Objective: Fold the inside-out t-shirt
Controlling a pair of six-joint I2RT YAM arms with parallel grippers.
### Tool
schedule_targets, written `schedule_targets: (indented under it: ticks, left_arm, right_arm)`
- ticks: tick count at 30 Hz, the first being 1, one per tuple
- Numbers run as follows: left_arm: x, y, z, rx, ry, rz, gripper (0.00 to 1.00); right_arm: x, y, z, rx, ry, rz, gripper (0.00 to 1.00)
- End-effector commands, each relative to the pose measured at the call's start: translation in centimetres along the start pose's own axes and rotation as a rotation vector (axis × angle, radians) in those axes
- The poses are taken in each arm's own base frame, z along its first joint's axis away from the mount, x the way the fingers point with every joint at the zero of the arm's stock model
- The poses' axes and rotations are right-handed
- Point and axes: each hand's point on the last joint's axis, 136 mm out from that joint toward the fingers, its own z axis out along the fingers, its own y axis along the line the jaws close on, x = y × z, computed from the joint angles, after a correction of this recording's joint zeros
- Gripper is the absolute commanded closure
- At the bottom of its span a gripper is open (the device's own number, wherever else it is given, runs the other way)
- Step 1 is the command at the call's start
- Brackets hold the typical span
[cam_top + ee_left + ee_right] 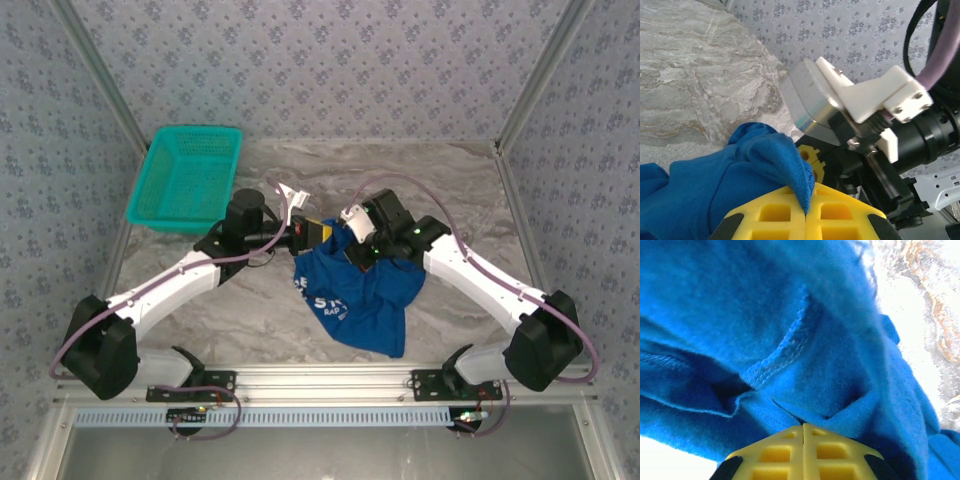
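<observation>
The blue t-shirt (352,300) is pinched by the closed left gripper (805,212) and, just beside it, the closed right gripper (803,430)

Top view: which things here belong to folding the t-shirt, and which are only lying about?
For the job:
t-shirt, crumpled between the two arms
left gripper, shut on the t-shirt
right gripper, shut on the t-shirt

Lying about:
basket, at the far left, apart from the t-shirt
</observation>
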Motion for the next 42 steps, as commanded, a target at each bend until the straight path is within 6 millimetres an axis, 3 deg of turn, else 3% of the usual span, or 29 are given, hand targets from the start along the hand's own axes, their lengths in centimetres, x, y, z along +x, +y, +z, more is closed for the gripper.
schedule_targets:
  ticks: [1,9,12,17,22,24,26,29,32,36,42]
  left_arm:
    - [-1.6,-0.9,-0.8,-0.023,-0.047,0.048,1.0]
    - [-1.8,3.3,-1.6,-0.25,-0.087,0.003,1.0]
    - [-1.7,4.7,-1.7,-0.318,-0.085,-0.024,1.0]
    - [-1.6,5.5,-1.3,-0.327,-0.083,-0.049,1.0]
    - [-1.5,5.9,-1.1,-0.316,-0.073,-0.064,0.99]
    - [-1.4,5.3,-0.9,-0.278,-0.068,-0.052,1.0]
    - [-1.3,4.7,-0.7,-0.241,-0.063,-0.043,1.0]
    - [-1.0,3.9,-0.5,-0.193,-0.049,-0.024,1.0]
    - [-0.9,3.2,-0.5,-0.158,-0.043,-0.013,1.0]
    - [-1.0,3.0,-0.7,-0.161,-0.037,-0.019,1.0]
    - [-1.2,3.0,-0.8,-0.169,-0.036,-0.03,1.0]
  right_arm:
    - [-1.3,1.9,-1.4,-0.1,-0.052,-0.008,1.0]
    - [-2.1,5.0,-6.5,-0.323,-0.225,-0.023,1.0]
    - [-1.4,6.1,-7.4,-0.379,-0.256,-0.053,1.0]
    - [0.5,7.1,-7.2,-0.442,-0.24,-0.055,1.0]
    - [2.7,7.6,-5.6,-0.461,-0.159,-0.043,1.0]
    - [3.0,7.8,-5.0,-0.443,-0.119,-0.061,0.88]
    - [2.3,7.8,-5.5,-0.436,-0.137,-0.066,0.75]
    - [-0.3,7.7,-7.2,-0.411,-0.241,-0.081,0.68]
    - [-2.8,5.8,-7.8,-0.3,-0.317,-0.056,0.67]
    - [-4.3,3.1,-5.8,-0.116,-0.296,0.014,0.62]
    - [-5.3,3.3,-3.4,-0.044,-0.314,0.067,0.52]
